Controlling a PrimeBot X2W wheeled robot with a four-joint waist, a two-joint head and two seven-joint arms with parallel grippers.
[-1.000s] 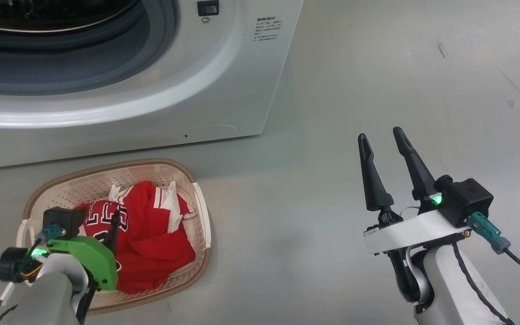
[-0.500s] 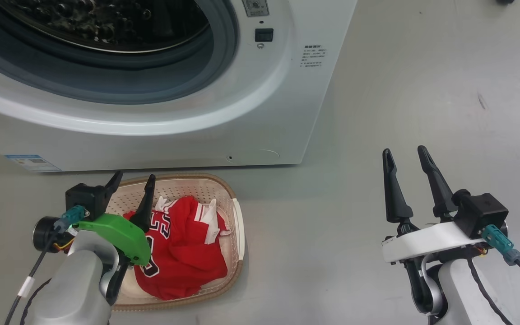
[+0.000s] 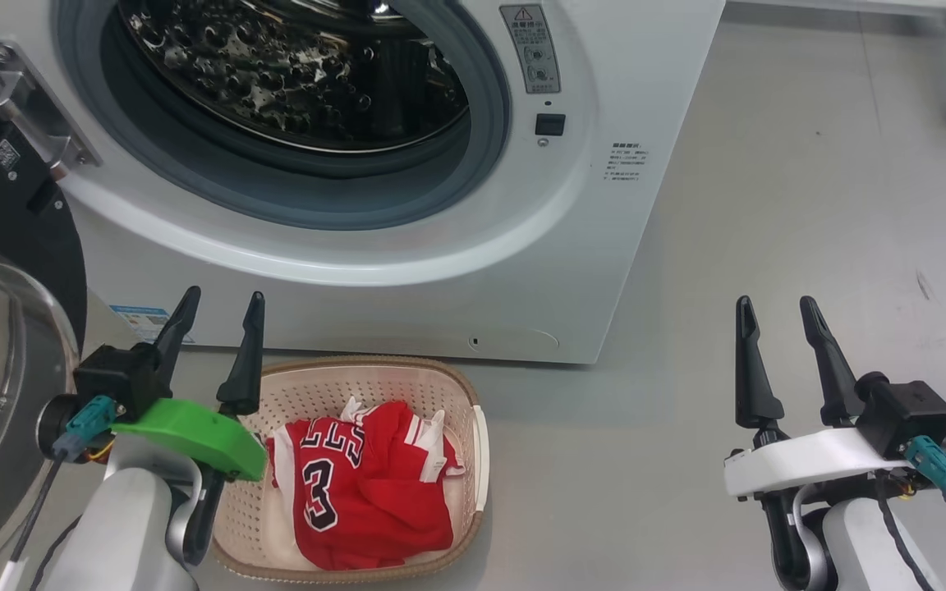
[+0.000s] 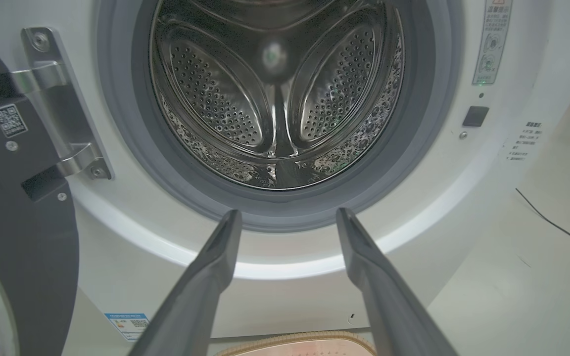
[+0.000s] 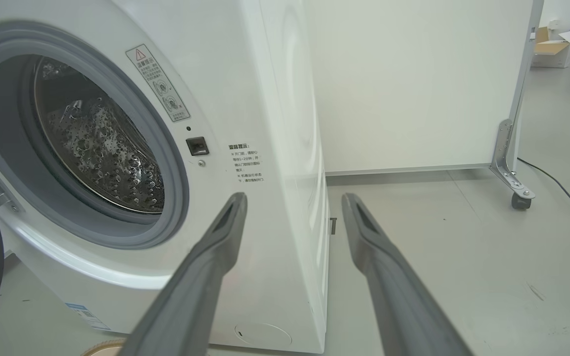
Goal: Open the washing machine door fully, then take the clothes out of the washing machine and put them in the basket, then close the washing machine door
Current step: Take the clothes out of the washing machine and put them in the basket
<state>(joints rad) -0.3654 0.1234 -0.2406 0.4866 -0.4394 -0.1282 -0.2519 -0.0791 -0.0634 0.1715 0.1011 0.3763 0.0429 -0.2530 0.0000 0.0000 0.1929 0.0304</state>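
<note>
On my head view the washing machine (image 3: 407,271) fills the far left, and the washing machine door (image 3: 9,238) is swung out wide on its hinge at the left edge. Its black ring and glass bowl sit just beside my left arm. Through the left wrist view I look straight into the drum (image 4: 275,89), which shows bare perforated steel inside the grey gasket (image 4: 428,123).

The clothes (image 3: 366,484) lie in the basket (image 3: 407,382), a red heap with white trim and a "3" facing up. I cannot tell whether it is one garment or several. The basket stands on the floor (image 3: 769,205), near me and just in front of the machine's lower panel.

My left gripper (image 3: 223,294) hangs over the basket's far left corner with its fingers aimed at the machine front. Its jaws are spread well apart and hold nothing. My right gripper (image 3: 775,301) hangs over bare floor to the right, well apart from the basket. Its jaws are likewise parted and empty, and they point past the machine's right corner.
</note>
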